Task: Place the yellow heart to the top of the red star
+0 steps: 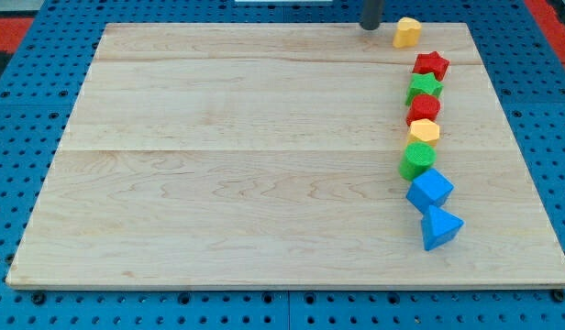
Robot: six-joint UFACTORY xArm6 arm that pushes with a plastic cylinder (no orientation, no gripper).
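Pale wood board [246, 165] lies on blue pegboard [26, 92]. At its top edge my tip [370, 27], a plain rod with no pincer, stands just left of the yellow heart [407, 32]. Red star [430, 64] sits just below-right of the heart, heading a column of blocks

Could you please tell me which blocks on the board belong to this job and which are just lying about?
In the job: yellow heart, red star, my tip just to the view's left of the heart.

Lying about: green star, red block, yellow hexagon, green cylinder, blue cube, blue triangle.
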